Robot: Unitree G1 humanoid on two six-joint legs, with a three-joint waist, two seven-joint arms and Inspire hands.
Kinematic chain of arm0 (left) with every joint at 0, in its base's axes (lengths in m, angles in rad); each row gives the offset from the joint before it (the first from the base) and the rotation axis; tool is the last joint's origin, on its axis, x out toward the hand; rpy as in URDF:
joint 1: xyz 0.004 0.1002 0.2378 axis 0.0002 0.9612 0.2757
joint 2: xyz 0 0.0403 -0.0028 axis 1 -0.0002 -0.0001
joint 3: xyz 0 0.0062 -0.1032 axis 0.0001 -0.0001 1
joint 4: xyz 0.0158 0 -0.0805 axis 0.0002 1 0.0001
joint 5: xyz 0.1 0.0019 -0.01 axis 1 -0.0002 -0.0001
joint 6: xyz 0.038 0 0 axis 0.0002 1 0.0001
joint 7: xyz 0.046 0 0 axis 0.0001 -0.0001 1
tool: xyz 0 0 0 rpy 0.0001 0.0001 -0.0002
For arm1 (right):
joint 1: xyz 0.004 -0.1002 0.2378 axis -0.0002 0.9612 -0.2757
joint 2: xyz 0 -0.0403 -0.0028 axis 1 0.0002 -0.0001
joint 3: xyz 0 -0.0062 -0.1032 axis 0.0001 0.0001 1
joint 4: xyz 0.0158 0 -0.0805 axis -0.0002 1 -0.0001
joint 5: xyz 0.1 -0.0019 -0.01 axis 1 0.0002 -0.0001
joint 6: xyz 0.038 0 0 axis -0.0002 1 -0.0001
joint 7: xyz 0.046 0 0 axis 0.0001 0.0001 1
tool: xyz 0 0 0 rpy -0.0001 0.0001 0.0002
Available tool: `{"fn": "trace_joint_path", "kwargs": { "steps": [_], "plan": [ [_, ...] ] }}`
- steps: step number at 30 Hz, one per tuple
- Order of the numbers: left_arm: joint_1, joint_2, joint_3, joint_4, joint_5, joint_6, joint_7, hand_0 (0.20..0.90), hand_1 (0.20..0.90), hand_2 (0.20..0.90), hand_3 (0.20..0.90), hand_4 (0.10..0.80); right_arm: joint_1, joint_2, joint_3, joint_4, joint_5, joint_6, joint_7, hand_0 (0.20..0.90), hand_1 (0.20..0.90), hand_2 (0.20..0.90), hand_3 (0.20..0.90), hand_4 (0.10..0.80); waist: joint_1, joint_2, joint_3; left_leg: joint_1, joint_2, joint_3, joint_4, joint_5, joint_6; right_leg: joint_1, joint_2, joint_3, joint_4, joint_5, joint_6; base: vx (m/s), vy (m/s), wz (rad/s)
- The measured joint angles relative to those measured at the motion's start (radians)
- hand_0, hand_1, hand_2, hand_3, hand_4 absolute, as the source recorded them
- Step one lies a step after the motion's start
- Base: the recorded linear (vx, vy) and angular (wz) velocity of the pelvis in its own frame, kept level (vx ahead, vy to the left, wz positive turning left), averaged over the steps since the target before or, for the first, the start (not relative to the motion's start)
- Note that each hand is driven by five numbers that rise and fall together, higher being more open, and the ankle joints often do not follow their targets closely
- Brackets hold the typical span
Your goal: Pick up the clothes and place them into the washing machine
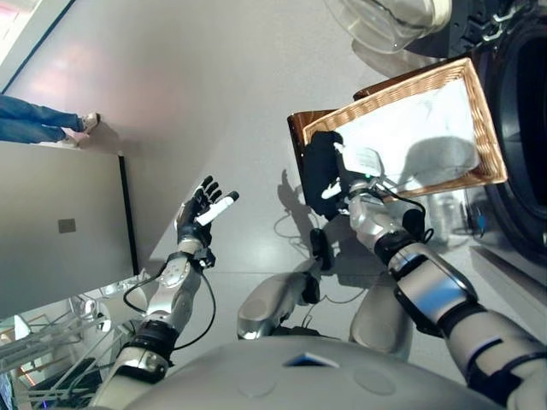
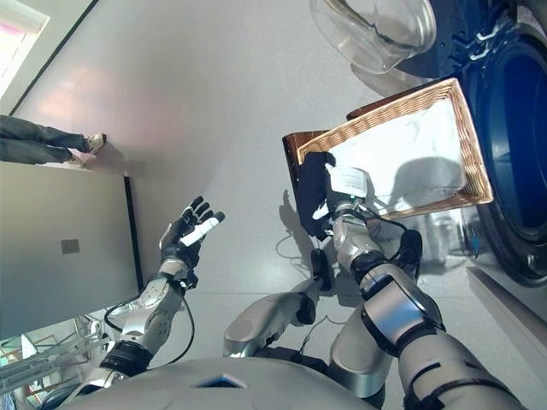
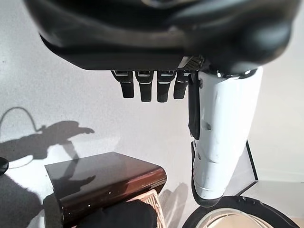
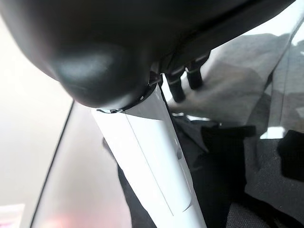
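A shallow wicker basket (image 1: 484, 128) rests on a low dark brown box (image 1: 297, 128) beside the washing machine (image 1: 523, 128). White cloth (image 1: 410, 128) lies in it. A black garment (image 1: 318, 171) hangs over the basket's near corner and down the box; it also shows in the left wrist view (image 3: 124, 216). My right hand (image 1: 349, 178) lies on this garment at the basket's rim, its fingers (image 4: 179, 86) fairly straight toward the pale cloth and its white-covered thumb (image 4: 147, 156) stretched out. My left hand (image 1: 200, 215) is open and empty above the floor, well left of the basket.
The machine's round glass door (image 1: 386, 20) stands open beyond the basket. A grey cabinet (image 1: 60, 226) stands at the left, with a person's legs (image 1: 34, 120) behind it. The grey floor (image 1: 214, 94) lies between the cabinet and the box.
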Motion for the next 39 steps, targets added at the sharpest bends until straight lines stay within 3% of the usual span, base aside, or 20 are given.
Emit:
{"fn": "trace_joint_path", "kwargs": {
  "steps": [11,14,25,31,39],
  "plan": [
    [-0.012,-0.023,0.0,0.026,0.009,-0.004,0.026,0.9,0.9,0.9,0.9,0.8,0.021,-0.019,0.003,-0.074,0.081,-0.025,0.02,0.9,0.9,0.9,0.9,0.8,-0.021,-0.004,0.001,0.009,0.001,-0.019,0.0,0.003,0.001,0.023,0.004,-0.025,0.006,-0.001,-0.004,0.019,-0.032,0.06],
    [-0.016,-0.041,-0.003,0.038,0.019,-0.004,0.027,0.9,0.9,0.9,0.9,0.8,0.037,-0.023,0.024,-0.091,0.08,-0.051,0.024,0.9,0.9,0.9,0.9,0.8,-0.028,-0.021,0.006,0.028,0.01,-0.032,0.0,0.004,-0.001,0.048,0.011,-0.041,0.008,-0.008,-0.01,0.03,-0.087,0.1],
    [-0.047,-0.034,0.013,0.148,0.022,-0.024,0.076,0.9,0.9,0.9,0.9,0.8,0.16,-0.009,-0.033,-0.132,0.128,-0.086,0.017,0.9,0.9,0.9,0.9,0.8,-0.03,-0.302,0.021,0.04,0.049,-0.091,0.0,0.018,-0.025,0.104,0.043,-0.115,-0.001,-0.018,-0.037,0.052,-0.056,0.15],
    [-0.069,-0.024,0.031,0.178,0.044,-0.025,0.112,0.9,0.9,0.9,0.9,0.8,0.168,0.014,-0.062,-0.132,0.18,-0.112,-0.006,0.9,0.9,0.9,0.9,0.8,-0.026,-0.362,0.042,0.037,0.053,-0.144,0.0,0.021,-0.029,0.141,0.045,-0.167,-0.017,-0.017,-0.042,0.035,0.005,0.25],
    [-0.085,0.029,0.085,0.177,0.044,-0.03,0.141,0.9,0.9,0.9,0.9,0.8,0.173,0.142,-0.163,-0.077,0.401,-0.153,-0.027,0.9,0.9,0.9,0.9,0.8,0.004,-0.419,0.045,0.034,0.061,-0.192,0.0,0.023,-0.033,0.168,0.051,-0.221,-0.017,-0.034,-0.047,0.01,0.021,0.16]
  ]
}}
